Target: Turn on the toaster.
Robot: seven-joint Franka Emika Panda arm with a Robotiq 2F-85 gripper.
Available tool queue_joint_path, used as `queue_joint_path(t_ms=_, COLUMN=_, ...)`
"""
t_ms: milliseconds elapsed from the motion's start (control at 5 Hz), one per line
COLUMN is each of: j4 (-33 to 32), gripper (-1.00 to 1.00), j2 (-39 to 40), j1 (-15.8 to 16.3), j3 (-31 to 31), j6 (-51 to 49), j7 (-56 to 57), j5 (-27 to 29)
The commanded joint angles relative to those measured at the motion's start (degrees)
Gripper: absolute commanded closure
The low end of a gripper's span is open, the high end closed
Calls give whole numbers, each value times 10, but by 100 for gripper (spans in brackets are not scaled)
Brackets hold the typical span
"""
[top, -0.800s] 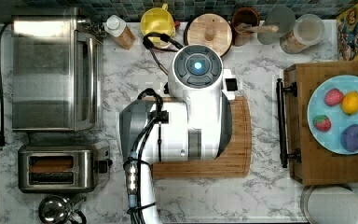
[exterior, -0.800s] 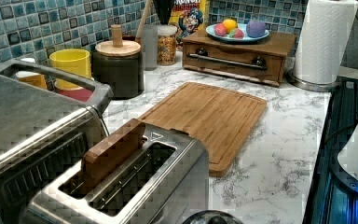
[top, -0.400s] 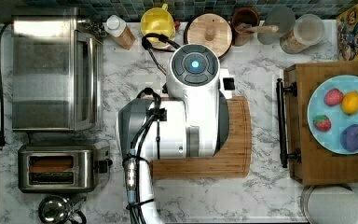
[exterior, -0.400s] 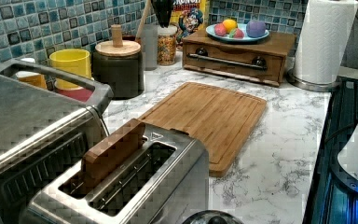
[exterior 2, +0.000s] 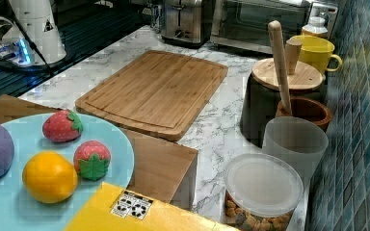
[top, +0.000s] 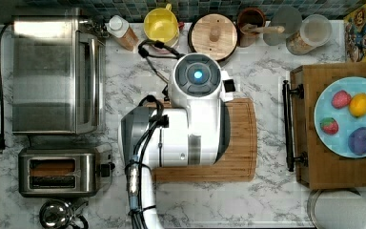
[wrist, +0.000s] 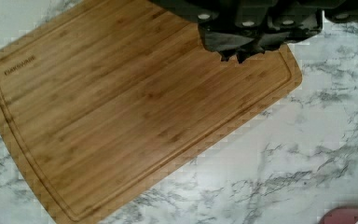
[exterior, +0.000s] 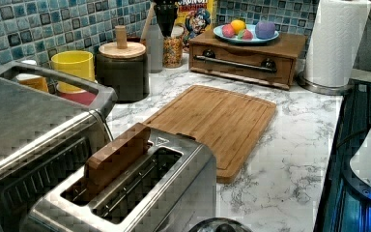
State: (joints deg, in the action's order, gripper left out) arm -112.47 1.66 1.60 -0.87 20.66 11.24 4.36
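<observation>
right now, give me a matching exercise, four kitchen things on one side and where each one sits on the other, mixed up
Things:
1. toaster
2. cutting board
3. plate of fruit
4. paper towel roll

Places:
A. on top of the wooden drawer box
B. flat on the marble counter, under the arm in the top view
C. beside the toaster oven, with a brown slice standing in one slot
D. upright next to the wooden drawer box, near the counter's edge

Pairs: 1-C, 2-B, 3-A, 4-D

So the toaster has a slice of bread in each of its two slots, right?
Not quite: the toaster has bread in just one slot. The left view shows a single brown slice standing in the slot nearer the toaster oven; the other slot is empty.
</observation>
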Motion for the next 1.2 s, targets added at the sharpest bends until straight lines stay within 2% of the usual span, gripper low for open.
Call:
queue_joint_path(t_ms=200, j4=-72, gripper=100, j2=-80, j1=56, j3=-70, j6=34, j7=92, j5=39)
queue_joint_path(t_ms=400, j4=-90, gripper=100, j2=-96, j1=66, j3=-84, j6=45, j7=109, j5=53)
queue_joint_path(t_ms=600, j4=-90, gripper=100, j2=-83, j1=67, j3=-108, j6=34, j7=118, j5=48)
queue_joint_path(t_ms=800, j4=-109, gripper=100, j2=-73, j1=82, j3=-117, j6=37, j7=117, j5=36)
queue_joint_path(t_ms=1000, j4=-115, gripper=100, j2=-61, j1=80, j3=-130, j6=24, j7=118, j5=33)
queue_joint_path(t_ms=1200, j4=-163, gripper=100, j2=-109, j1=84, j3=-137, j6=62, j7=138, j5=61)
